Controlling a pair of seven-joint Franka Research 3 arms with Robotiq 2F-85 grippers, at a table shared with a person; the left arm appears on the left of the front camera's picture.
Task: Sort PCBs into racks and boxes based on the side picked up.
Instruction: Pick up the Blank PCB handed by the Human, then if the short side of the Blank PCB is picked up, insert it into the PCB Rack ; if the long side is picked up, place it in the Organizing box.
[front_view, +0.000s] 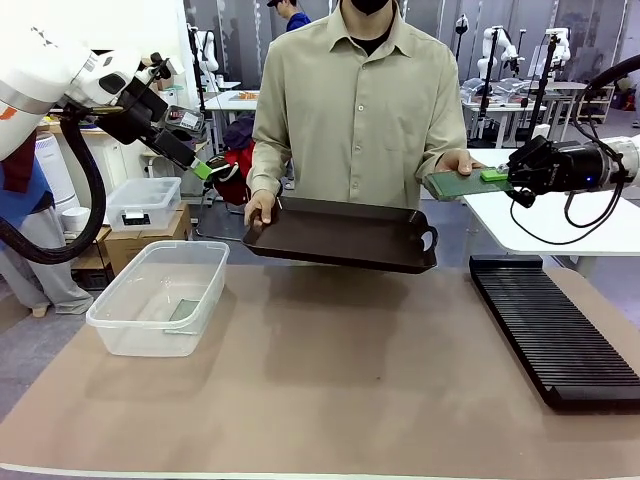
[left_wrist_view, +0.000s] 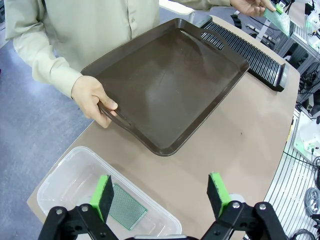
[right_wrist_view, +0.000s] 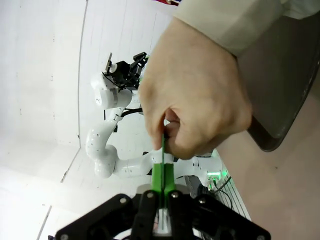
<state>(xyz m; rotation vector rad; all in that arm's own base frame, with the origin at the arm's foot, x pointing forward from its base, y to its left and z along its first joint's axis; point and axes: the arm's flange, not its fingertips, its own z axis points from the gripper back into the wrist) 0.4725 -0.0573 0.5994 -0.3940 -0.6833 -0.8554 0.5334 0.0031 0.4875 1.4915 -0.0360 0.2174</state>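
The person's hand (front_view: 461, 160) holds out a green PCB (front_view: 452, 184), and my right gripper (front_view: 497, 177) is shut on its near edge. The right wrist view has that PCB (right_wrist_view: 163, 148) edge-on between the shut green pads of my right gripper (right_wrist_view: 163, 176), with the hand's (right_wrist_view: 200, 105) fingers pinching its far end. A second PCB (left_wrist_view: 127, 206) lies flat in the clear box (front_view: 160, 295). My left gripper (left_wrist_view: 160, 196) hangs open and empty above the box (left_wrist_view: 55, 182), raised at the left (front_view: 213, 170). The black rack (front_view: 555, 330) lies at the table's right.
The person's other hand (left_wrist_view: 92, 100) holds a dark brown tray (front_view: 345, 235) tilted over the table's far edge. A smaller lidded clear bin (front_view: 143, 203) stands on cardboard boxes behind the box. A white table (front_view: 560, 215) stands behind the rack.
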